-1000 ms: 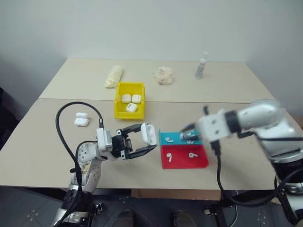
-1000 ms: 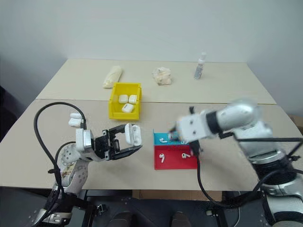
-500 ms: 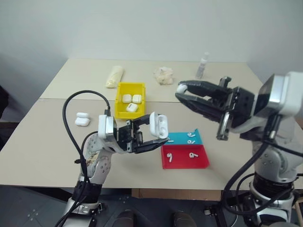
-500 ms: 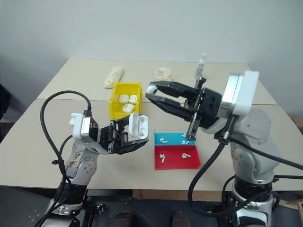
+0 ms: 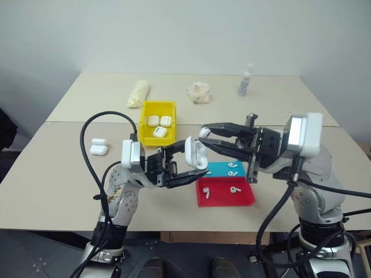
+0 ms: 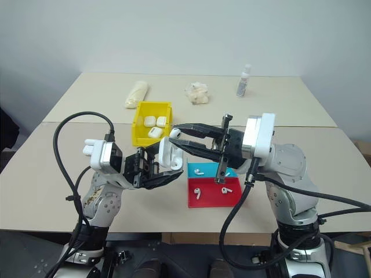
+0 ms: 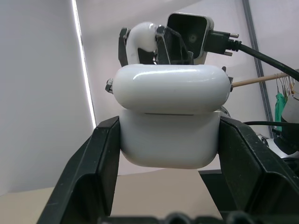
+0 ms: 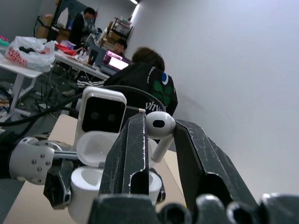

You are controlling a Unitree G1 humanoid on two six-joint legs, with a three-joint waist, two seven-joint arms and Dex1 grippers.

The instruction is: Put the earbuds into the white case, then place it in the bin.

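White case (image 5: 195,153), lid open, clamped in left gripper (image 5: 188,160) at frame centre. Right gripper (image 5: 204,135) pinches earbud (image 8: 159,126) just above it. Risk: stem misaligned with socket, bud slips, drops toward red-and-blue tray (image 5: 223,191). Yellow bin (image 5: 157,123) upper left.

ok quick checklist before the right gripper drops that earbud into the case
1. Case held firmly: ok. The left gripper is shut on the white case, a finger on each side in the left wrist view.
2. Lid open: ok. The lid stands up and the inside shows in the right wrist view.
3. Earbud secured: ok. The right gripper pinches the earbud between its fingertips.
4. Earbud over the case opening: cannot tell. It sits close above the case, but exact alignment with a socket is unclear.
5. Stem pointing toward the socket: cannot tell.
6. More earbuds ready: ok. Five lie in the red-and-blue tray.
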